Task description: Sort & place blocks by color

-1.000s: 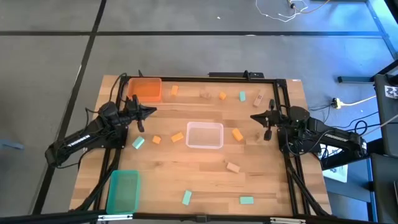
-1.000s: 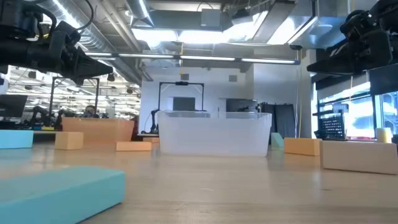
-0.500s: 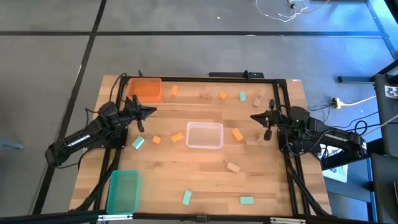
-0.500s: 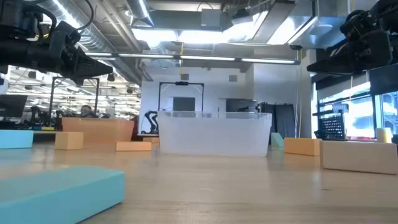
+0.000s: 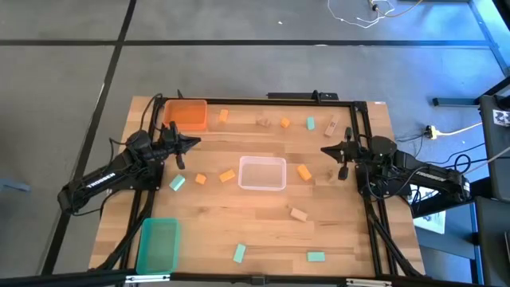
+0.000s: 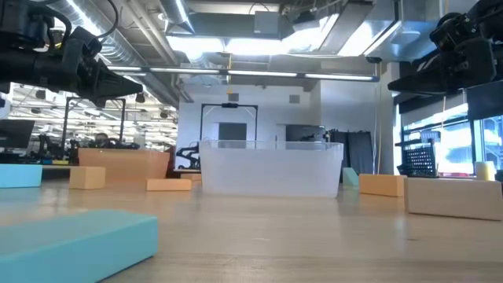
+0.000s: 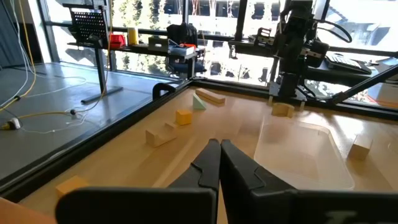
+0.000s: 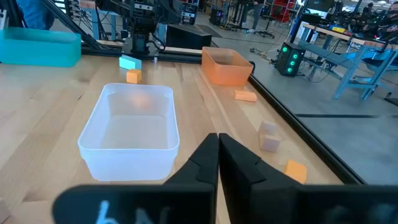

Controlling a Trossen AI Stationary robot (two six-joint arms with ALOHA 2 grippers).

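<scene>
Nothing moved since before — left gripper [image 5: 185, 143] clenched empty at left edge, right gripper [image 5: 335, 151] likewise at right, blocks [image 5: 227, 175] scattered around centre clear bin [image 5: 262, 174].

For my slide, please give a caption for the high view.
Both grippers, left and right, shut and empty, flank a clear bin among scattered blocks.

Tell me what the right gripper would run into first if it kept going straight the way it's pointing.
Probably the left arm. The right gripper has its fingers shut and aims across the table toward that arm, though it may pass just beside it; depth is unclear.
</scene>
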